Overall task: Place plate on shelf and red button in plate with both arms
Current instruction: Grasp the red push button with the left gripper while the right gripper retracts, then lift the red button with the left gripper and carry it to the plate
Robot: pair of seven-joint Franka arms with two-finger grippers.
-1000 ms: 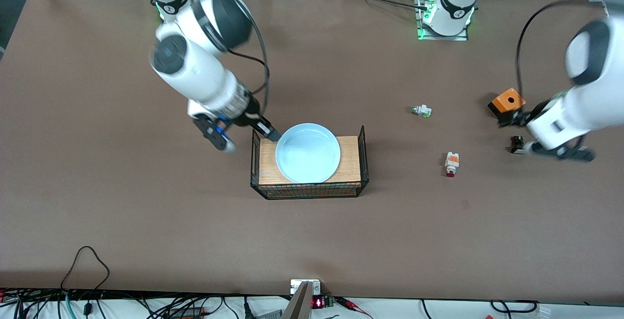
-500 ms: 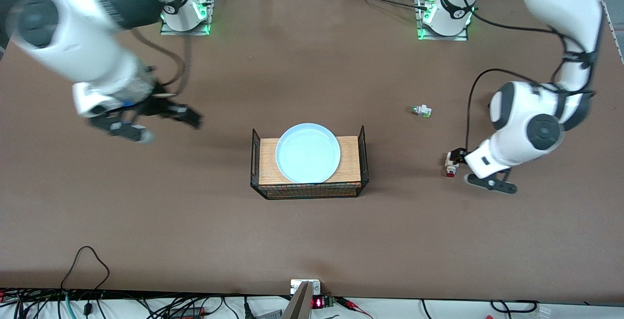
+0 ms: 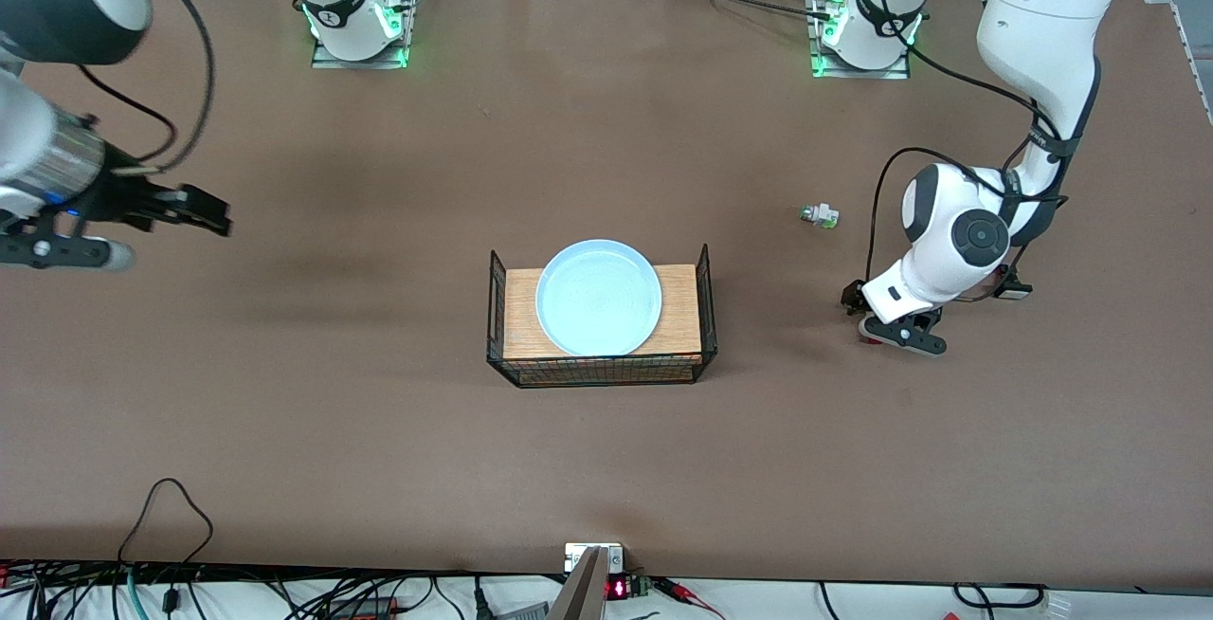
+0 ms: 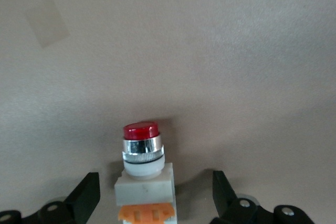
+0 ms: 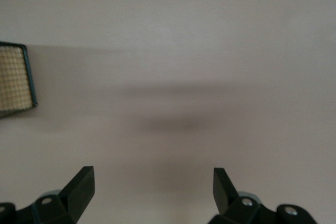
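Observation:
The pale blue plate (image 3: 598, 298) lies on the wooden board in the black wire basket (image 3: 706, 307) at mid-table. The red button (image 4: 143, 174) lies on the bare table with its dark red tip pointing away from the wrist. My left gripper (image 4: 155, 188) is open and low, one finger on each side of the button and not touching it. In the front view the left gripper (image 3: 860, 312) sits toward the left arm's end of the table and its hand hides the button. My right gripper (image 3: 213, 212) is open and empty over bare table at the right arm's end; its wrist view (image 5: 152, 182) shows the same.
The white part with a green tip (image 3: 820, 215) lies farther from the front camera than the left gripper. A small dark part (image 3: 1014, 291) shows beside the left arm. A basket corner (image 5: 16, 82) shows in the right wrist view.
My right gripper has swung away from the basket's edge to the right arm's end of the table. My left gripper has moved from near the orange box to straddle the red button.

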